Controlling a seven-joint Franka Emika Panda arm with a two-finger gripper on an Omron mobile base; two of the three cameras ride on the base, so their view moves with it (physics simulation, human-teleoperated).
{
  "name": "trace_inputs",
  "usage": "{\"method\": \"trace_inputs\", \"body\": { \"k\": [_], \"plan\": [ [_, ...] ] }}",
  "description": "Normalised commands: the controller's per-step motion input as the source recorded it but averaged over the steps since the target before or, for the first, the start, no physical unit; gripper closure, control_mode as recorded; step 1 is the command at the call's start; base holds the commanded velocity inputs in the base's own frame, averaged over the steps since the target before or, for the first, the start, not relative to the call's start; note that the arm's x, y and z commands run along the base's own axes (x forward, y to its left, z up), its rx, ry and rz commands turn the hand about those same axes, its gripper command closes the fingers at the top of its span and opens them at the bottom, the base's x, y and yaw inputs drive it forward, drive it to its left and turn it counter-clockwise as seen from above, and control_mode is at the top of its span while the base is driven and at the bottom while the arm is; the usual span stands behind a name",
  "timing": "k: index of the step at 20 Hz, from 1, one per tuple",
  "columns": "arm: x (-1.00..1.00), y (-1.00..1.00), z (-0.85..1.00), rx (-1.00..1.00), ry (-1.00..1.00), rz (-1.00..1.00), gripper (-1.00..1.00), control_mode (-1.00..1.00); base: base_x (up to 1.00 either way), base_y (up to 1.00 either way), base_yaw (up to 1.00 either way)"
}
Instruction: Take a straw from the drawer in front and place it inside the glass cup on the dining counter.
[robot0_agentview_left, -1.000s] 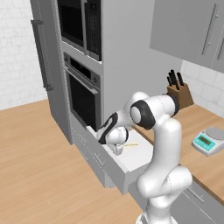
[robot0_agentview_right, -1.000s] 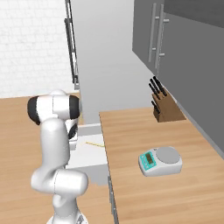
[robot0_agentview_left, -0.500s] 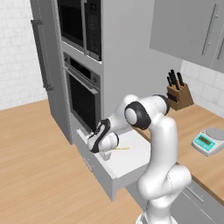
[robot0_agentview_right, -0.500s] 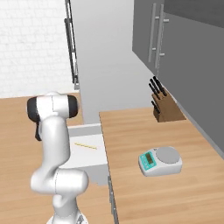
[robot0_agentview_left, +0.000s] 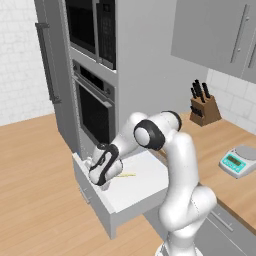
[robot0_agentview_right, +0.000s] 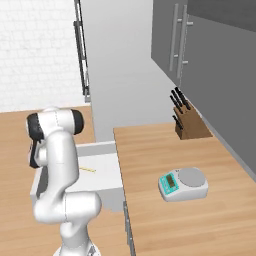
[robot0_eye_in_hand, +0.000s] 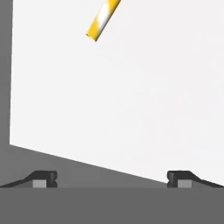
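In the left base view, the white arm bends down over the pulled-out drawer (robot0_agentview_left: 131, 192), its gripper (robot0_agentview_left: 100, 176) low over the white interior near the drawer's front left corner, while the pale-yellow straw (robot0_agentview_left: 125, 175) lies flat on the drawer floor just beside the hand, apparently untouched. A knife block (robot0_agentview_left: 204, 109) and a kitchen scale (robot0_agentview_left: 238, 160) stand well apart on the wood counter behind. In the right base view, the arm's body screens the hand; the straw (robot0_agentview_right: 88, 169) shows as a short yellow line on the drawer's (robot0_agentview_right: 102, 172) white floor, just beside the arm, with the scale (robot0_agentview_right: 183, 183) and knife block (robot0_agentview_right: 188, 125) on the counter to the right. In the hand view, the gripper (robot0_eye_in_hand: 111, 178) has its fingertips (robot0_eye_in_hand: 43, 178) spread wide with nothing between them, and only the near end of the straw (robot0_eye_in_hand: 103, 18) pokes in at the top edge, off the jaws' line. By these pictures the drawer is open but the straw is not yet grasped; picking it up, carrying it to the dining counter and dropping it into the glass cup all remain.
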Motion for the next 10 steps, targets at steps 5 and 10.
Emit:
{"method": "trace_inputs", "body": {
  "k": [5, 10],
  "plan": [
    [-0.13, 0.63, 0.0, 0.0, 0.0, -0.01, -1.0, -1.0, 0.0, 0.0, 0.0],
    [-0.11, 0.04, 0.03, 0.01, 0.0, -0.04, -1.0, -1.0, 0.0, 0.0, 0.0]
  ]
}}
